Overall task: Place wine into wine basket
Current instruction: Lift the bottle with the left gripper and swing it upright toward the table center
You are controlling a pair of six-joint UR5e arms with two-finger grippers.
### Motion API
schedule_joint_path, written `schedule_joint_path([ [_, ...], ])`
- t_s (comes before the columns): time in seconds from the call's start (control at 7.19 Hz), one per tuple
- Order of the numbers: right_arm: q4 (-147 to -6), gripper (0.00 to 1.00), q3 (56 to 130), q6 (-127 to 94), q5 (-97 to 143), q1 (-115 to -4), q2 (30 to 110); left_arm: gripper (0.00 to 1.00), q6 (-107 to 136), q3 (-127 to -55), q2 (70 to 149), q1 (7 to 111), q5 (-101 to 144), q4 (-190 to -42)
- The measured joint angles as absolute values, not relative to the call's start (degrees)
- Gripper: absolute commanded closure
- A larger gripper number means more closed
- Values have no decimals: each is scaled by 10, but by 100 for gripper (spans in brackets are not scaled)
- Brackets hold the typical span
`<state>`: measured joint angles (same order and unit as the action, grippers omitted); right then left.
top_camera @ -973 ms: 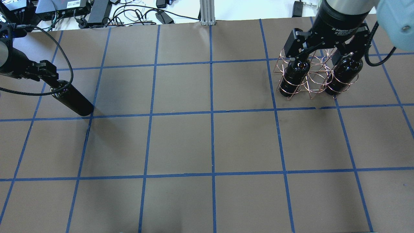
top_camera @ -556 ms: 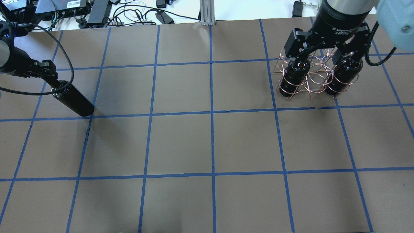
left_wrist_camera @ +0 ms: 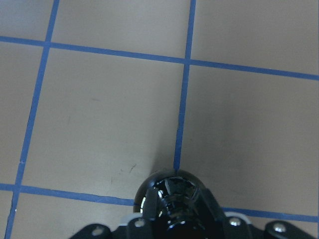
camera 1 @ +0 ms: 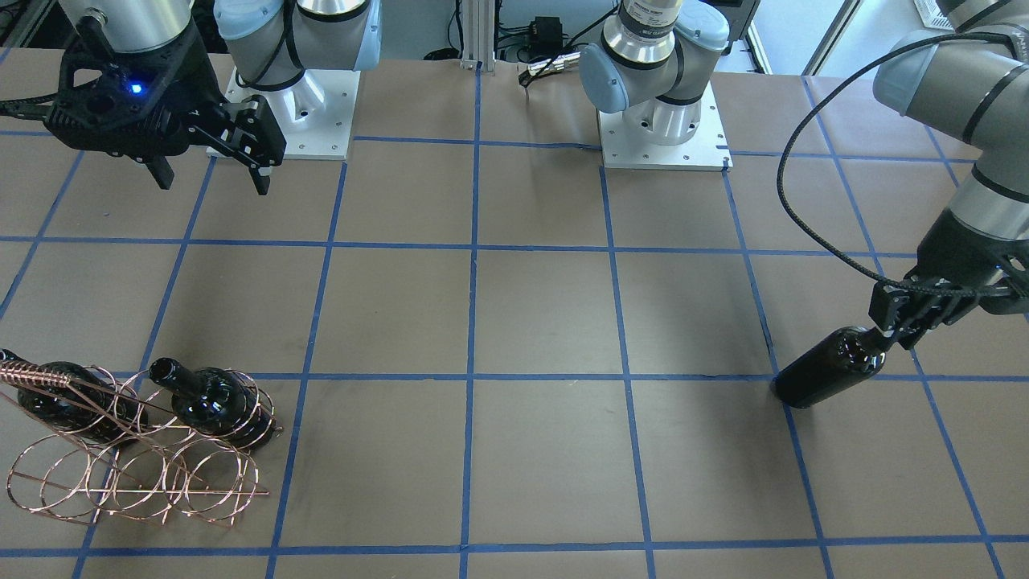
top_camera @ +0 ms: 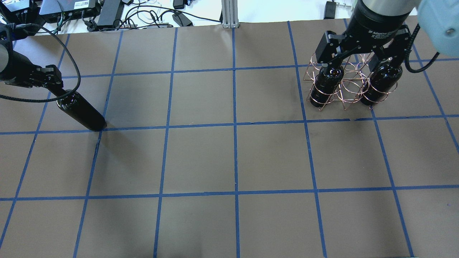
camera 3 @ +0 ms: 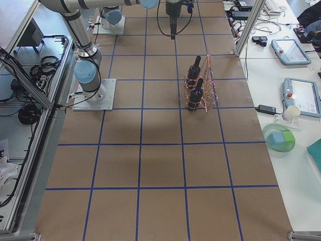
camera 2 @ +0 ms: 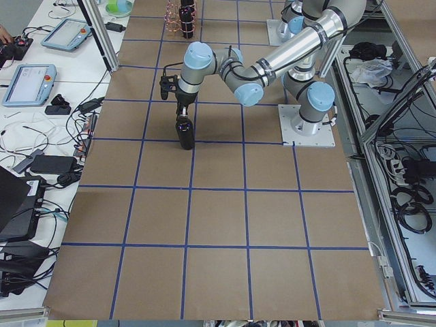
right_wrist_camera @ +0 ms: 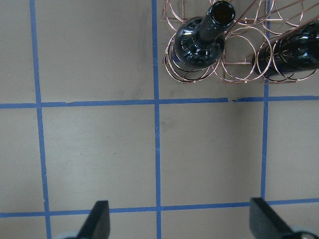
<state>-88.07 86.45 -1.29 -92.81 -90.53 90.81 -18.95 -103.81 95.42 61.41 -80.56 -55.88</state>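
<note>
**One wine in the left grip, two bottles racked**

One wine (top_camera: 80, 114) stands upright at the left end of the table (top_camera: 200, 161), its base beside a crossing of the blue tape (top_camera: 235, 157) lines. Whether the base rests on the brown cover or sits just clear of it cannot be told. The left gripper (top_camera: 60, 94) is clamped on the wine's neck from above; the left wrist view looks straight down past the fingers (left_wrist_camera: 209, 206) onto the glossy black shoulder.

The basket (top_camera: 345, 94) sits at the table's right end, well apart from the wine. Two more bottles (right_wrist_camera: 199, 42) stand in its copper loops (one at each end of the row nearer the robot), necks up. Its coiled handle (camera 1: 32, 373) shows at the edge of the front-facing view.

The right gripper (camera 1: 211, 173) hangs above the table near the basket with its fingers spread wide apart and nothing between them. Its wrist view shows both fingertips over bare table, with the basket at the top of the picture.
</note>
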Motion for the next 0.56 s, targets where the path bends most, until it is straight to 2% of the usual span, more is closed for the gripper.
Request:
schedule_joint_path([
  [0.28,-881,0,865,-13,-928,-905,908,93,-123,-1039,924,667,-806,-595],
  [0.56,-881,0,864,-13,-928,-905,908,93,29,-1045,895,771,-840,-628],
])
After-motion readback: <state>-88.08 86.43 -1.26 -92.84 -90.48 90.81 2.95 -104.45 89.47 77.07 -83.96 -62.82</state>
